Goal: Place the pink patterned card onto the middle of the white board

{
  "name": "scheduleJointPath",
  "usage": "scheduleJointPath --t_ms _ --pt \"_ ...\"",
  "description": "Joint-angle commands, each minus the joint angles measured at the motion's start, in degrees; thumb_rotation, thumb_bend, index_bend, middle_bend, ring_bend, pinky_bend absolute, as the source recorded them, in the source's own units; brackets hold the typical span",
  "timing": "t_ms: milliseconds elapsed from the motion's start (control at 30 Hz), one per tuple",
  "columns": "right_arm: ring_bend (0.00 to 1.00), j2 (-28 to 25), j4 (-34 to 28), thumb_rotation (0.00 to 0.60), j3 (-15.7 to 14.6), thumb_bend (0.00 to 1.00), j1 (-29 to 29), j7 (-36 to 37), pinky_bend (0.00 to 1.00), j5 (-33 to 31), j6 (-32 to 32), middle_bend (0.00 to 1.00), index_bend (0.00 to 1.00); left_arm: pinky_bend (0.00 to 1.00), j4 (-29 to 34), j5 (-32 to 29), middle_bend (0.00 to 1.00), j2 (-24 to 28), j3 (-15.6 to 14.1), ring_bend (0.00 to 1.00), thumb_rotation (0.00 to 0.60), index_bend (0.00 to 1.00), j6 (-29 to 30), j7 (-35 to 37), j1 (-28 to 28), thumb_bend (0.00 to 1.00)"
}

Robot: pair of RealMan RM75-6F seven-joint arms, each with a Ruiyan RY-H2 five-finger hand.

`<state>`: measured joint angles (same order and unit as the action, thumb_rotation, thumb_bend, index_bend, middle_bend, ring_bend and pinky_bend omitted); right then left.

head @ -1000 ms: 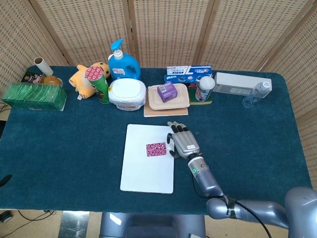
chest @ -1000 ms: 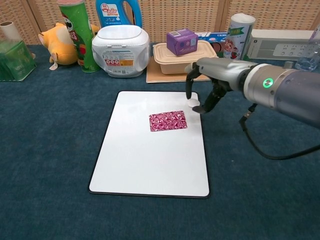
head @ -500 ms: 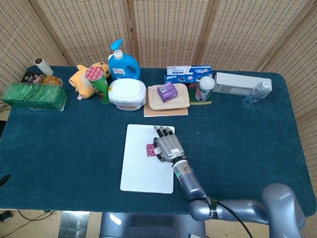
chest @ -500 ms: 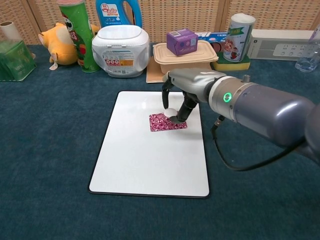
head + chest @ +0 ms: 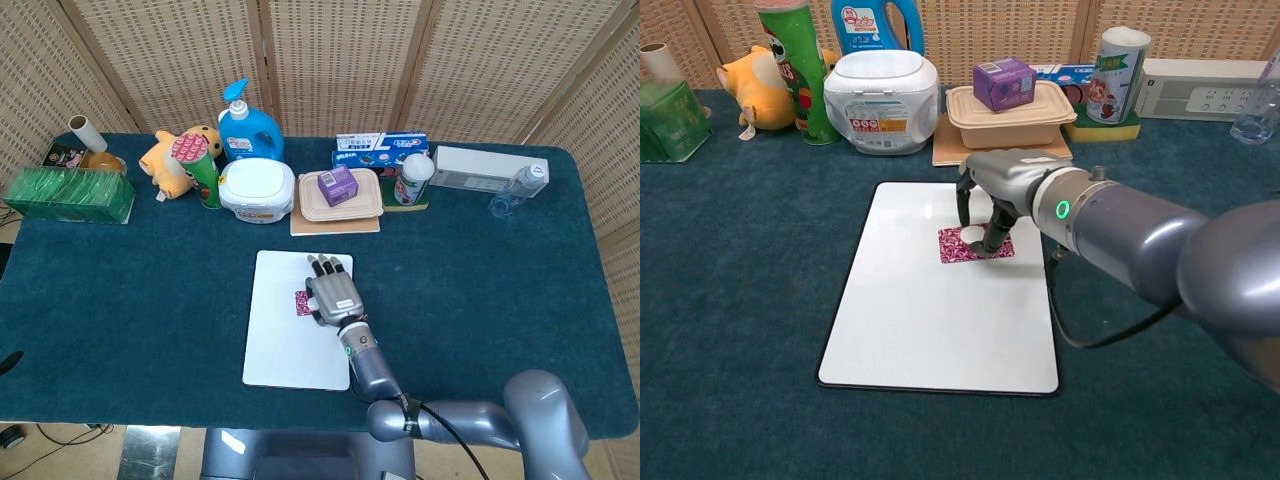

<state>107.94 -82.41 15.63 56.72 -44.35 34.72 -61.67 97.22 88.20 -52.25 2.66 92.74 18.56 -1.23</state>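
1. One hand in view: right hand (image 5: 990, 205) over the white board (image 5: 910, 330), fingers curled down, tips on the pink patterned card (image 5: 958, 246); real grip? can't tell.
2. Card lies flat approx mid-board, slightly toward far edge.
3. Left to do, prob.: nudge to centre, lift off.
4. Left hand not visible.

Pink card lying flat on white board, partly covered by right hand.

The pink patterned card (image 5: 962, 244) is a small rectangle with a dark magenta swirl print, laid flat with its long side across the board, a little above the board's middle. The white board (image 5: 930, 320) is a rounded-corner rectangle with a thin dark edge, laid flat on the dark teal cloth, long side running away from the robot. The card's right part is hidden under the right hand (image 5: 985, 200), whose fingertips (image 5: 990, 245) are set down on the card; in the head view only the left edge of the card (image 5: 301, 301) is seen.
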Motion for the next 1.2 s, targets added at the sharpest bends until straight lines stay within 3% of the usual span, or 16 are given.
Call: scheduleJointPath --t_ms 33,333,533,667,867,1067,1200 --pt "0.00 0.7 1.1 0.600 0.4 0.40 0.4 -0.5 0.06 -0.9 0.2 0.06 0.45 0.00 0.0 0.0 0.00 0.0 0.0 0.00 0.600 0.00 0.1 0.0 0.0 0.09" --pt "0.00 -0.5 0.3 0.600 1.6 0.34 0.5 -0.4 0.04 -3.3 1.4 0.03 0.18 0.00 -0.1 -0.1 0.00 0.0 0.0 0.00 0.600 0.00 0.1 0.2 0.0 0.09" --pt "0.00 -5.2 -5.3 0.600 1.9 0.34 -1.0 1.0 0.04 -0.2 -0.8 0.03 0.14 0.00 -0.4 -0.1 0.00 0.1 0.0 0.00 0.600 0.00 0.1 0.8 0.0 0.09" --pt "0.00 -10.5 -9.8 0.600 0.2 0.34 -3.5 3.1 0.04 4.0 -1.6 0.03 0.14 0.00 -0.6 -0.1 0.00 0.2 0.0 0.00 0.600 0.00 0.3 1.3 -0.2 0.09" --pt "0.00 -19.3 -12.9 0.600 -4.8 0.30 -10.2 12.9 0.04 16.4 -2.5 0.04 0.14 0.00 -0.6 0.2 0.00 0.2 -0.1 0.00 0.600 0.00 0.6 1.3 -0.3 0.09" --pt "0.00 -25.5 -5.7 0.600 -11.3 0.09 -19.6 29.4 0.04 36.0 -11.4 0.01 0.10 0.00 0.2 0.8 0.00 0.1 -0.3 0.00 0.600 0.00 1.4 0.2 -0.6 0.09" --pt "0.00 -26.8 -2.4 0.600 -13.4 0.01 -23.3 33.5 0.00 40.7 -15.9 0.00 0.05 0.00 0.4 0.6 0.00 -0.2 -0.2 0.00 0.600 0.00 1.4 -0.7 -0.6 0.09"
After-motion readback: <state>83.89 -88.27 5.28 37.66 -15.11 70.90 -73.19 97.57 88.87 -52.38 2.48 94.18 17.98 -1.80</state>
